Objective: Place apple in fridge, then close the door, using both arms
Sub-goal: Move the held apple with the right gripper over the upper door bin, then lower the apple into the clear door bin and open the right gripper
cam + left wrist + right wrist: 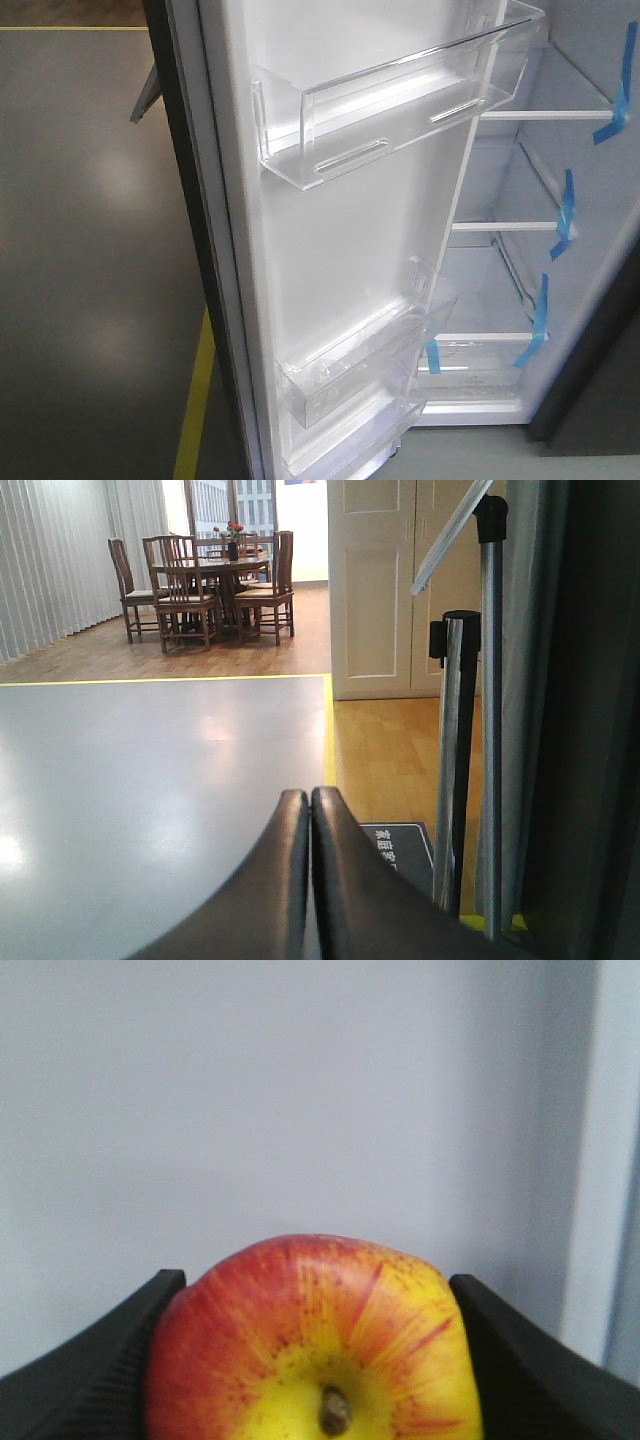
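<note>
White-lined fridge (500,180) stands with 1 door (350,230) open, carrying 3 clear bins (400,100); 4 blue tape strips (565,215) mark its inside; 1 apple (310,1340), red with yellow around its stem, sits clamped in the right gripper (315,1282); left gripper (310,798) clenched, empty.

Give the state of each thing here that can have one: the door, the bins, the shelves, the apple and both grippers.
Door: open, inner lining showing.
Upper bin: empty.
Lower bin: empty.
Shelves: bare where visible.
Apple: gripped, stem end facing the wrist view.
Right gripper: shut on the apple.
Left gripper: shut, holding nothing.
</note>
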Controlling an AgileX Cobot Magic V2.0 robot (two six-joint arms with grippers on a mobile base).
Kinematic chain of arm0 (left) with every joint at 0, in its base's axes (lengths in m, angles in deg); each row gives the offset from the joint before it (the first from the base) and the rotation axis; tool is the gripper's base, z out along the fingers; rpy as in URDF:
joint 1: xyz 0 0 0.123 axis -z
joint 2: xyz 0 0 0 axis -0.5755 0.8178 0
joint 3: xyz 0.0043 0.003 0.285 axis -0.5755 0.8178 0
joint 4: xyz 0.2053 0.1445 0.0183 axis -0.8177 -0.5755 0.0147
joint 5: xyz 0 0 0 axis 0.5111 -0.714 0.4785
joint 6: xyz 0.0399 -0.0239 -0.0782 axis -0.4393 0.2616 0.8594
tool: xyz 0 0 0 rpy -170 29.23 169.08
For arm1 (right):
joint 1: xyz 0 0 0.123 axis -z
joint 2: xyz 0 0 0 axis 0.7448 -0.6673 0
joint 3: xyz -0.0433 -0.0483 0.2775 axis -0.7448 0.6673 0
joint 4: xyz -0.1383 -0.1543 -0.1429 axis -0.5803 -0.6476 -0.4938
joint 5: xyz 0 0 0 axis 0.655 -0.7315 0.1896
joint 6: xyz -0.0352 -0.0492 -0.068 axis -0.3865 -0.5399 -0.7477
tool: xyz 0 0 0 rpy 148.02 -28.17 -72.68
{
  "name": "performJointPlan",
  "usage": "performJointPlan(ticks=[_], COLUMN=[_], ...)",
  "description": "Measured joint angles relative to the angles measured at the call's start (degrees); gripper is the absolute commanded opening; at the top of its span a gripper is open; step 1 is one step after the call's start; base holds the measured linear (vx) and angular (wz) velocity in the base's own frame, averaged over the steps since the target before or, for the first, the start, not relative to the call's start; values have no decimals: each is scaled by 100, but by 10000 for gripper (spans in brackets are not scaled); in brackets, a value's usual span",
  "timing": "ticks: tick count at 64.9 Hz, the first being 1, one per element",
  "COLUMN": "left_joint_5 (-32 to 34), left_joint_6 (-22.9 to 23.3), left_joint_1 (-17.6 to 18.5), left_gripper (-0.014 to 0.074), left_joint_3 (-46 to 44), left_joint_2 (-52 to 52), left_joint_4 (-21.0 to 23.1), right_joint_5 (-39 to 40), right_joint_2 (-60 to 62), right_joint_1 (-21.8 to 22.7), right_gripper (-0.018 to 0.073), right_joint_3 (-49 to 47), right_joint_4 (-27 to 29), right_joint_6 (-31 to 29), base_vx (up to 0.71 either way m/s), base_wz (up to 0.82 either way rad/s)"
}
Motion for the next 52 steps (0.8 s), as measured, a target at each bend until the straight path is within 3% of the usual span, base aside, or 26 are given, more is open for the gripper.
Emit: performJointPlan(ticks=[27,36,52], left_joint_5=[0,0,0], left_joint_6=[0,0,0], left_joint_1=[0,0,0], left_gripper=[-6,-6,-6], left_joint_3=[0,0,0], left_joint_2=[0,0,0], left_joint_4=[0,0,0], right_joint_5=[-444,-612,-692], right_joint_2=[-1233,-1271,-1271], right_joint_1=[0,0,0], right_gripper=[138,252,546], right_joint_3=[-259,-259,-259], right_joint_4=[105,-27,-54], right_joint_6=[-105,-105,-111], base_vx=[0,0,0], base_wz=[0,0,0])
